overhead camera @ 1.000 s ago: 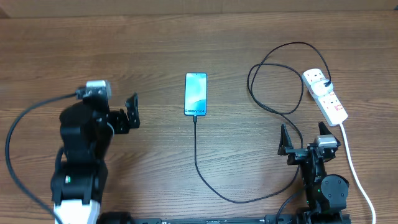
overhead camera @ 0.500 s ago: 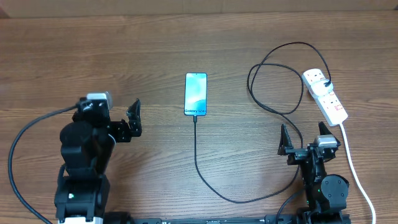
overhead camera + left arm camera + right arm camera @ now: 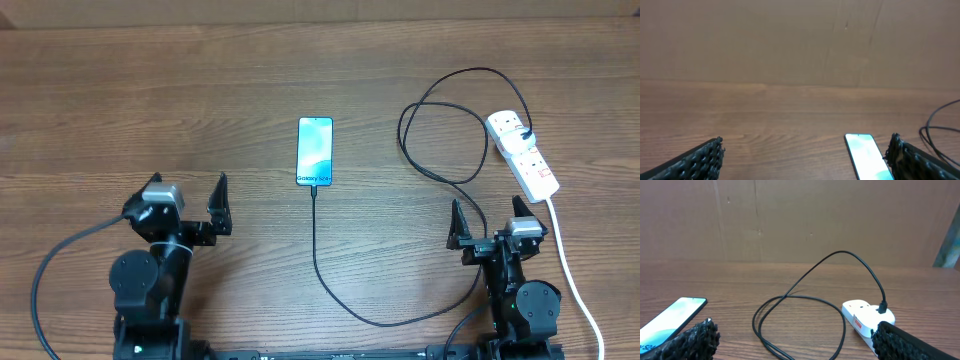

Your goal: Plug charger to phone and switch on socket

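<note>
The phone [image 3: 314, 151] lies face up, "Galaxy" legible near its lower edge — the charger cable [image 3: 316, 250] meets that edge. The left gripper [image 3: 806, 141] and right gripper [image 3: 795, 327] stand wide apart — nothing held.

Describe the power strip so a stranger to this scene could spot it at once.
Go to the right edge of the wooden table. There lies the socket, a white elongated strip with red switches. Only it has the white charger with a black cable plugged in and a thick white cord.

Bkgd: wood-grain table [image 3: 90, 90] filled overhead view; plain brown wall [image 3: 765, 40] stood along its far edge; lighting even, diffuse.
</note>
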Controlling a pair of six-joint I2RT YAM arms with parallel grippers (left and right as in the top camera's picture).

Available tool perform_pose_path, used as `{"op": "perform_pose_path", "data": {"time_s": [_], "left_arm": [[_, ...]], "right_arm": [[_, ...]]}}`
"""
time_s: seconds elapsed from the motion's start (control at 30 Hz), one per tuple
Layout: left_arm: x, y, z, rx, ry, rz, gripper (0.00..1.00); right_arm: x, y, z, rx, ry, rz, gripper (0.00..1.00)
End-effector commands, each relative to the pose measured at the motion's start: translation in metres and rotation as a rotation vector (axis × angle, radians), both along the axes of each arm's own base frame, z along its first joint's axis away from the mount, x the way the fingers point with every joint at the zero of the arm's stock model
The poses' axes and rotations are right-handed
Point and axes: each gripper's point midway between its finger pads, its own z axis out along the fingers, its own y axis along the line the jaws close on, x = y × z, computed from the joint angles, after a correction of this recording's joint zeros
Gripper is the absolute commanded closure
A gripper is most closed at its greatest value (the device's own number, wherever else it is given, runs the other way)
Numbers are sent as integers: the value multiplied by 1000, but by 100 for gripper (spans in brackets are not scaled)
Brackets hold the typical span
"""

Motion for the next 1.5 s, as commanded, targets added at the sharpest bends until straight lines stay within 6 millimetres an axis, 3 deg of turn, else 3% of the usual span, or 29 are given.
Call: {"op": "perform_pose_path", "data": {"time_s": [0.0,0.77,1.2,1.47], "left_arm": [[-4,-3,-11,10,-18,-17,0],[-25,3,-27,17,-225,15,1],[-30,10,-46,28,-154,57,0],[-30,17,-77,34,-31,96,0]], "right_arm": [[0,1,-1,-3,-6,5,0],[0,1,-1,-3,-6,5,0],[0,1,-1,-3,-6,5,0],[0,1,-1,-3,-6,5,0]]}}
